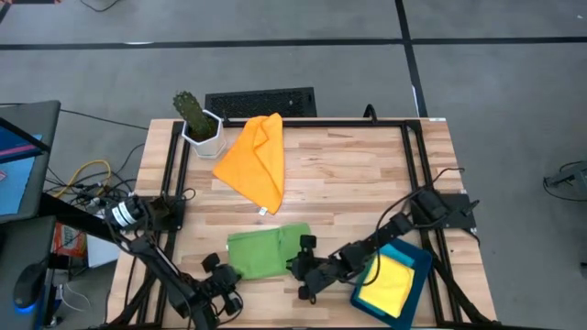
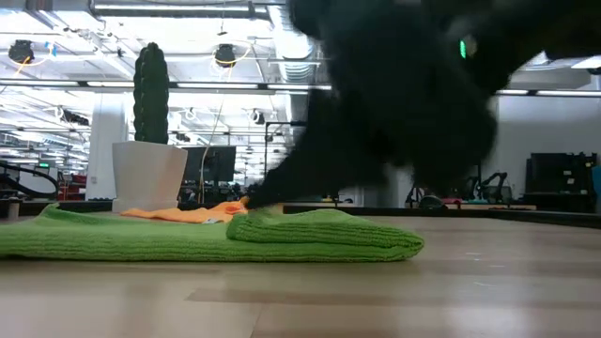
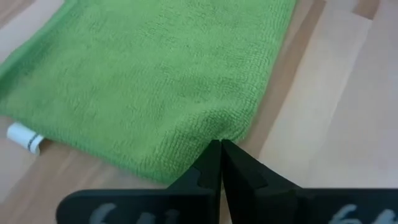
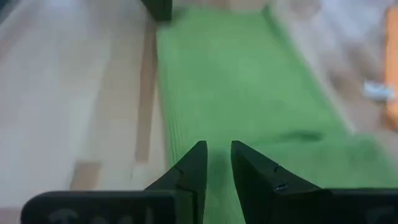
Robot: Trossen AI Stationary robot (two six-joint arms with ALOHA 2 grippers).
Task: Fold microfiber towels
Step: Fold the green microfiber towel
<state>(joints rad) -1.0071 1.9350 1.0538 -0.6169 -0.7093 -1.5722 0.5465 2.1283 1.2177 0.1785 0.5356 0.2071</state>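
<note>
A green towel (image 1: 266, 252) lies folded flat on the wooden table near its front edge; it also shows in the low view (image 2: 188, 237), with a thicker fold at its right end. My left gripper (image 1: 223, 275) is shut at the towel's near left corner. My right gripper (image 1: 298, 266) is over the towel's right end (image 4: 236, 81), fingers a narrow gap apart. An orange towel (image 1: 257, 160) lies crumpled at the far middle. A yellow towel (image 1: 390, 284) lies in the teal tray (image 1: 417, 261). My left gripper pinches the green towel's corner (image 3: 224, 127) between its two fingers, which meet at their tips (image 3: 221, 149). The cloth puckers a little beside the tips. The rest of the towel lies flat on the table. My right gripper: I cannot tell whether it touches the towel.
A potted cactus (image 1: 197, 124) stands at the far left corner, with a dark keyboard (image 1: 261, 101) behind the table's far edge. Bare wood lies to the right of the orange towel. The tray sits at the front right corner.
</note>
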